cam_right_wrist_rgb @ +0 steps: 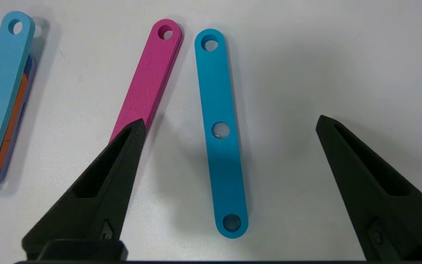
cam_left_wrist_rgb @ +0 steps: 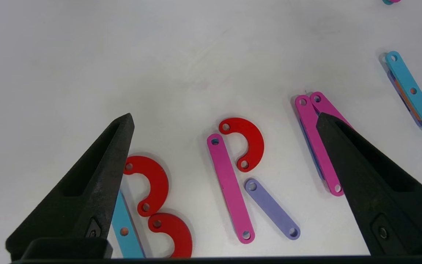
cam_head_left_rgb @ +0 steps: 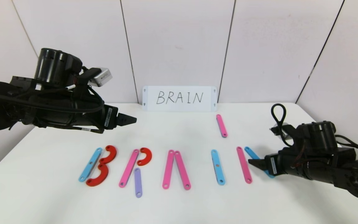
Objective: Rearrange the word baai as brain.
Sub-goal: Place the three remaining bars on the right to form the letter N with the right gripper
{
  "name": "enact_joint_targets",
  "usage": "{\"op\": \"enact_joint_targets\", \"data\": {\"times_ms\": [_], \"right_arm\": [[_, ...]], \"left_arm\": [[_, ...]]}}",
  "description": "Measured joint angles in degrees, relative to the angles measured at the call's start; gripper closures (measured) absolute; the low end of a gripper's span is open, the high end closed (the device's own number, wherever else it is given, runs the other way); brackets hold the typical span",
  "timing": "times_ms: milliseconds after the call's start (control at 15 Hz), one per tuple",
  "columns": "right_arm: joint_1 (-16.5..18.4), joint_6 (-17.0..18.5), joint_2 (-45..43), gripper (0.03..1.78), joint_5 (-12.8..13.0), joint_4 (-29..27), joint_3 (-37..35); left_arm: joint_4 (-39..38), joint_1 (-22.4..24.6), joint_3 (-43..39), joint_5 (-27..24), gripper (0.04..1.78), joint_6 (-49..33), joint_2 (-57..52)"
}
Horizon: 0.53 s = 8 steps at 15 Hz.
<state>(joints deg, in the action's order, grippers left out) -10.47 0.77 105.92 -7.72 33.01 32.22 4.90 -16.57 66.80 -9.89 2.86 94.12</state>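
On the white table the strips spell letters from left to right. The B is a light-blue strip [cam_head_left_rgb: 90,164] with two red curves [cam_head_left_rgb: 103,166]. The R is a pink strip [cam_head_left_rgb: 129,168], a red curve [cam_head_left_rgb: 144,156] and a purple strip [cam_head_left_rgb: 138,182]. The A is two pink strips [cam_head_left_rgb: 175,169]. The I is a light-blue strip [cam_head_left_rgb: 218,167]. Then come a pink strip [cam_head_left_rgb: 244,164] and a blue strip [cam_head_left_rgb: 253,153], with a loose pink strip [cam_head_left_rgb: 221,125] behind. My right gripper [cam_head_left_rgb: 252,163] is open low over the blue strip [cam_right_wrist_rgb: 220,130]. My left gripper [cam_head_left_rgb: 132,119] is open and empty above the B and R [cam_left_wrist_rgb: 229,185].
A white card [cam_head_left_rgb: 179,98] handwritten "BRAIN" leans on the back wall. The table's right edge [cam_head_left_rgb: 309,115] runs near my right arm. A black cable loop [cam_head_left_rgb: 278,113] rises behind the right arm.
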Motion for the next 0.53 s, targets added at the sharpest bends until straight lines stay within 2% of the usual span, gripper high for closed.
{"op": "enact_joint_targets", "data": {"times_ms": [267, 533], "right_arm": [[-0.7, 0.3, -0.4, 0.07, 0.1, 0.0, 1.0], [-3.1, 1.7, 1.3, 0.07, 0.4, -0.1, 2.2]], "left_arm": [[0.0, -0.4, -0.1, 0.0, 0.08, 0.0, 0.0], [0.0, -0.4, -0.1, 0.0, 0.08, 0.0, 0.0]]}}
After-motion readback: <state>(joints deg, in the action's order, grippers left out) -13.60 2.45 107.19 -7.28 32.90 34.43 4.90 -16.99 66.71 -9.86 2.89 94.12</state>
